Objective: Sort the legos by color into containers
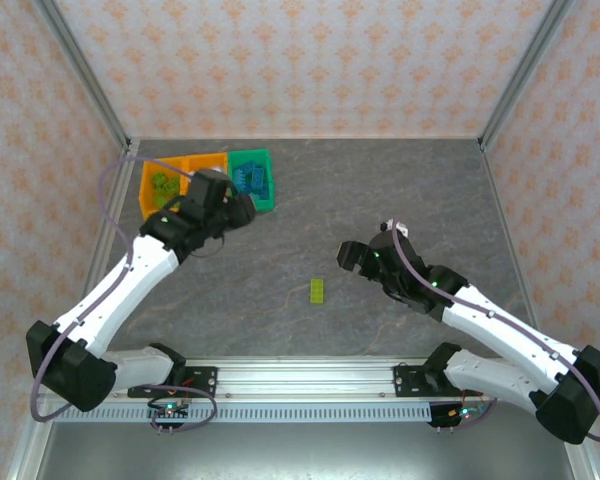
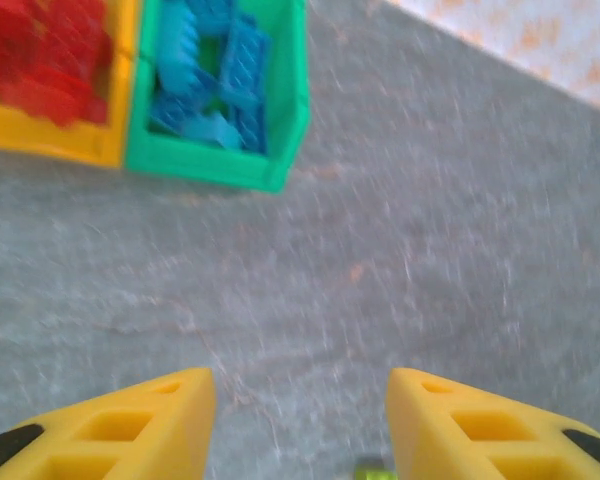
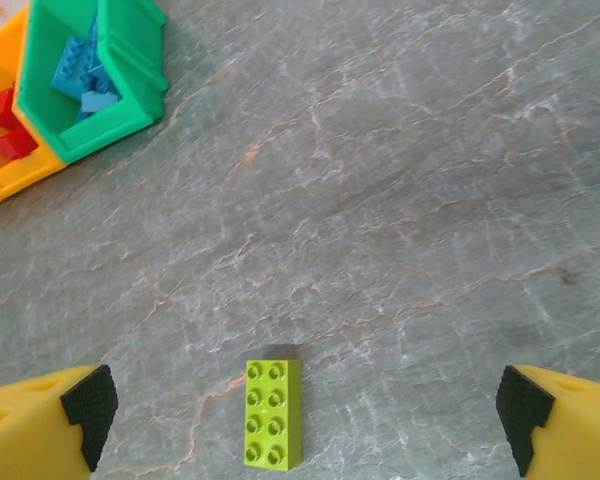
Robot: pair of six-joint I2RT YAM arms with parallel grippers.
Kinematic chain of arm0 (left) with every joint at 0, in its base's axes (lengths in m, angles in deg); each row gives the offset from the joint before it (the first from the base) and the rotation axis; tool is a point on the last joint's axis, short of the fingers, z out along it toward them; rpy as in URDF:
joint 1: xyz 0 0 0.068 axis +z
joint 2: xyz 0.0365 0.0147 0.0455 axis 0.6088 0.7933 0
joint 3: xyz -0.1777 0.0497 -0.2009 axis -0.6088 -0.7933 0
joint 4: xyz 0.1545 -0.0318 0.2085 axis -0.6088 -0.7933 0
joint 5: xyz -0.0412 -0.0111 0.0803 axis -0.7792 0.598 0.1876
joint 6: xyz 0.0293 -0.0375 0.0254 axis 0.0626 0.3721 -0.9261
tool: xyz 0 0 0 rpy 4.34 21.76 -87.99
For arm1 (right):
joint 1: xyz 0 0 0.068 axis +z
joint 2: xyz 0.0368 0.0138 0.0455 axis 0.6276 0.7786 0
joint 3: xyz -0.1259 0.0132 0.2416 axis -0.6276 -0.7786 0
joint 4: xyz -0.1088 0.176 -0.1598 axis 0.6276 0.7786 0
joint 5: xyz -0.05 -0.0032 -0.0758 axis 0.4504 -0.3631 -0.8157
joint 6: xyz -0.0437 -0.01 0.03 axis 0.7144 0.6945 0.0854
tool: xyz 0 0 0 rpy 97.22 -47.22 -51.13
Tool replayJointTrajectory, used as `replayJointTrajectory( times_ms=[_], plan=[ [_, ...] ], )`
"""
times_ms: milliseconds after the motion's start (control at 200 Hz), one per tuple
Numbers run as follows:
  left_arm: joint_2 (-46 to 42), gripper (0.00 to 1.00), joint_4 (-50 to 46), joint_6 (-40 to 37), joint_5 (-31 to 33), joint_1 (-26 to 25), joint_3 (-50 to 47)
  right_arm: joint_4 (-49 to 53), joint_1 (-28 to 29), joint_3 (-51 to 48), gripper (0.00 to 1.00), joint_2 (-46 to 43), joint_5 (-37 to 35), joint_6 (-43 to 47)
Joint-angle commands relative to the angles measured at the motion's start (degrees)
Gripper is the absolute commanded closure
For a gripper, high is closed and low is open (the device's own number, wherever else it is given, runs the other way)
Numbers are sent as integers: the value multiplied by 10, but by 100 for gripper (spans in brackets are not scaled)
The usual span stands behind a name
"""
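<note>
Over to the right gripper point(image 3: 300, 425): its jaws stand wide, one yellow finger point(image 3: 40, 425) in each bottom corner of the right wrist view, with nothing gripped. On the grey table point(image 3: 430, 200) between them lies a single lime green lego point(image 3: 272, 414), flat, studs up, lengthwise away from the camera and closer to the left-hand finger in that frame, touching neither. From the top view it sits just below centre, alone, a little left of the right gripper.

Up in the upper left of the top view, the three containers sit joined in a row. The green bin point(image 1: 265, 185) is at the right end, and the left wrist view shows blue legos point(image 2: 215, 75) piled inside. Next to it, the middle orange bin point(image 2: 70, 140) holds red legos point(image 2: 40, 60). The far-left orange bin point(image 1: 148, 195) has lime legos point(image 1: 162, 183) in it.

The left gripper point(image 2: 300, 430) hangs just below the green bin in the top view. Its jaws are moderately parted, with bare table showing in the gap. A sliver of lime green peeks in at the bottom edge beside the right-hand finger, too small to say what it is.
</note>
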Motion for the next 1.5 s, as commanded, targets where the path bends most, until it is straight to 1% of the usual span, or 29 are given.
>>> replayJointTrajectory(
  times_ms=[0, 75, 145, 260, 385, 556, 676, 761, 876, 961, 1081, 1151, 1231, 1261, 1296, 1386, 1446, 1496],
  plan=[
    [13, 51, 1, 37, 76, -95, -25, 21, -9, 8, 1, 1, -37, -13],
    [45, 50, 8, 55, 90, -159, -32, 28, -12, 8, 1, 0, -42, -15],
    [85, 48, 20, 70, 93, -204, -31, 34, -14, 8, 1, -2, -44, -16],
    [163, 40, 50, 83, 87, -247, -24, 41, -15, 6, 1, -7, -45, -19],
    [241, 34, 80, 79, 71, -263, -14, 48, -15, 5, 1, -14, -44, -22],
    [318, 31, 105, 55, 43, -272, -1, 52, -15, -2, 1, -22, -46, -24],
    [352, 31, 122, 46, 19, -276, 0, 52, -15, -7, 1, -23, -46, -26],
    [365, 35, 130, 48, 12, -277, -4, 49, -15, -8, 1, -22, -43, -28],
    [372, 46, 130, 58, 20, -277, -17, 47, -15, -8, 1, -22, -41, -28],
    [370, 51, 130, 62, 21, -277, -26, 46, -15, -8, 1, -21, -40, -27],
    [361, 63, 127, 67, 18, -276, -40, 42, -15, -10, 1, -18, -39, -30],
    [349, 73, 129, 73, 19, -276, -50, 40, -15, -8, 1, -15, -37, -30],
    [329, 78, 131, 79, 22, -276, -61, 38, -15, -6, 1, -11, -29, -29],
    [321, 80, 130, 79, 26, -277, -63, 32, -15, -6, 1, -9, -18, -24],
    [307, 82, 128, 80, 32, -277, -66, 16, -15, -6, 1, -6, 11, -13],
    [267, 86, 112, 71, 63, -270, -70, -38, -15, -12, 0, 4, 101, 13],
    [236, 87, 100, 59, 79, -250, -73, -81, -14, -20, 1, 8, 159, 21],
    [207, 87, 93, 46, 84, -221, -77, -103, -12, -23, 1, 11, 188, 24]
  ],
)
